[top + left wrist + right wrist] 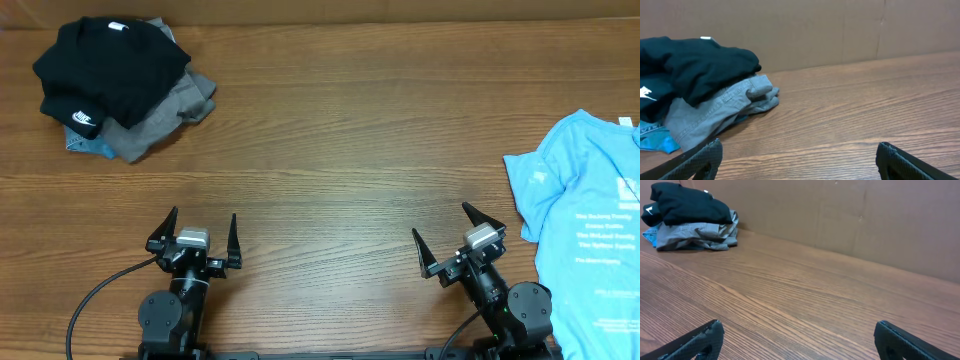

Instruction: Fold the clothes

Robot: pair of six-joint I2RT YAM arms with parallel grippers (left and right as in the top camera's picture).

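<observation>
A light sky-blue t-shirt (590, 230) with white printed text lies spread at the right edge of the table, partly cut off by the overhead view. My right gripper (441, 225) is open and empty just left of the shirt, apart from it. My left gripper (202, 225) is open and empty near the front left of the table, far from the shirt. The shirt does not show in either wrist view. Both wrist views show spread fingertips, left (797, 150) and right (797, 330), with only bare wood between them.
A pile at the back left holds a black garment with a white logo (105, 65) on a grey garment (165, 115), with a blue scrap (85, 145) beneath. The pile also shows in the left wrist view (700, 70) and in the right wrist view (690, 215). A cardboard wall (850, 215) backs the wooden table (340, 150).
</observation>
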